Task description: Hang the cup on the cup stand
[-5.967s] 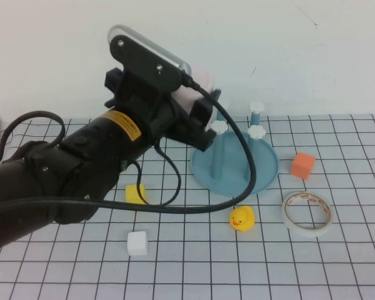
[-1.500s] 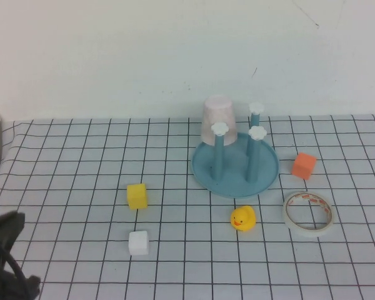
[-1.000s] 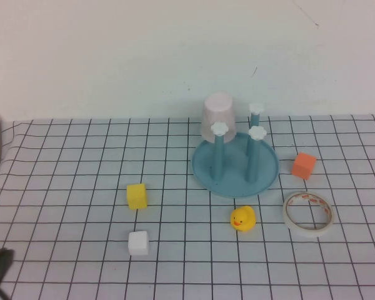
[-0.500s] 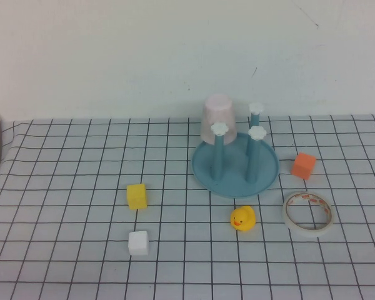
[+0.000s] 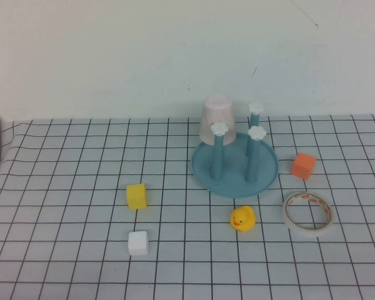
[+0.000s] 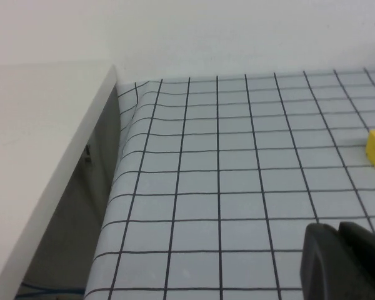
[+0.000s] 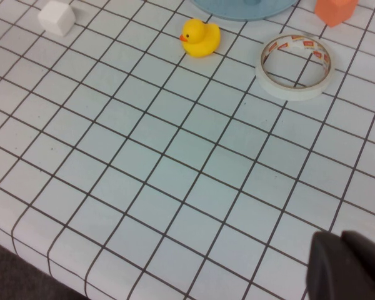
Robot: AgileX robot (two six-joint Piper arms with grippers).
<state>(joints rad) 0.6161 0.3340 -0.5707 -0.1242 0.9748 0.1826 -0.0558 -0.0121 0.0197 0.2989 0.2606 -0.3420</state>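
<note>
Gridded white table cover point(image 7: 175, 156), black lines, edge dropping off toward dark floor at one corner. Yellow rubber duck point(image 7: 200, 37) upright on the grid, orange beak. White tape roll point(image 7: 294, 65) lying flat, near the duck but apart, red print on inner rim. White cube point(image 7: 56, 17) well apart from the duck. Orange block point(image 7: 335, 10) just beyond the tape, partly cut off. Light-blue rim of the cup stand point(image 7: 244, 10) at frame edge. Right gripper point(image 7: 345, 267): dark fingertips close together over the grid, holding nothing.

Bright, even light; soft shadows; views slightly grainy.
</note>
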